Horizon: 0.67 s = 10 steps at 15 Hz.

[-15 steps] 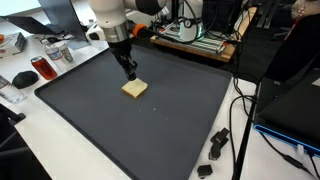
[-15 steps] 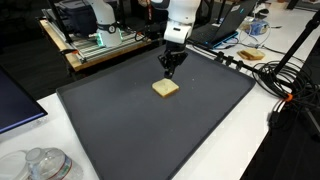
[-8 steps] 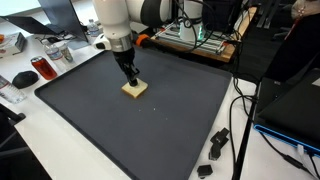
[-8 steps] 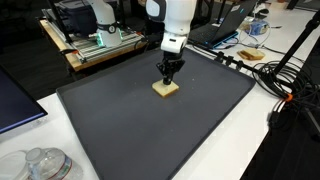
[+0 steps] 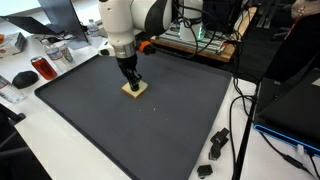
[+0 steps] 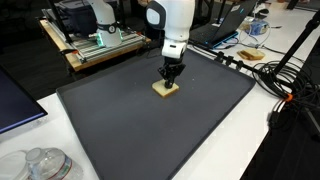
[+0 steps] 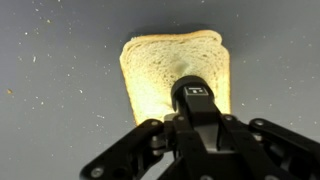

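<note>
Wrist view is showing the pincer [image 7: 196,92] pressing down on the bread slice [image 7: 160,70] lying directly beneath it on the dark tabletop [image 7: 60,120]; whether its fingers are parted, I cannot tell.

Dark grey mat [image 5: 150,125] on white table [image 5: 60,150], toast slice [image 5: 134,90] lying flat on mat

White rounded arm [image 5: 125,20]; black gripper [image 6: 171,81]; dark linkage bars.
</note>
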Each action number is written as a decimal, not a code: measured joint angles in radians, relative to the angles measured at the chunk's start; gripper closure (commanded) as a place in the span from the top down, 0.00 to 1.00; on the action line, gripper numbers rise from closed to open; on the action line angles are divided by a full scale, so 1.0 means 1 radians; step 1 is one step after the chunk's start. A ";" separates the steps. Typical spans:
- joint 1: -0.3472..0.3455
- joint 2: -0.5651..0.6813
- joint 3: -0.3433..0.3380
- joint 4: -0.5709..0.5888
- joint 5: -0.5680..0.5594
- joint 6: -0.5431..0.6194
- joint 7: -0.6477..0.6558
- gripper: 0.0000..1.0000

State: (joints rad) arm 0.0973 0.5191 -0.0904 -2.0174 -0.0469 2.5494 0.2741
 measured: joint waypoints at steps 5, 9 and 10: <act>0.000 0.014 0.000 0.000 0.000 0.035 0.006 0.05; 0.000 0.022 0.000 0.001 0.000 0.039 0.006 0.05; 0.000 0.025 0.000 0.003 0.000 0.039 0.006 0.05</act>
State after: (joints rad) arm 0.0971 0.5444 -0.0907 -2.0143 -0.0469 2.5885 0.2798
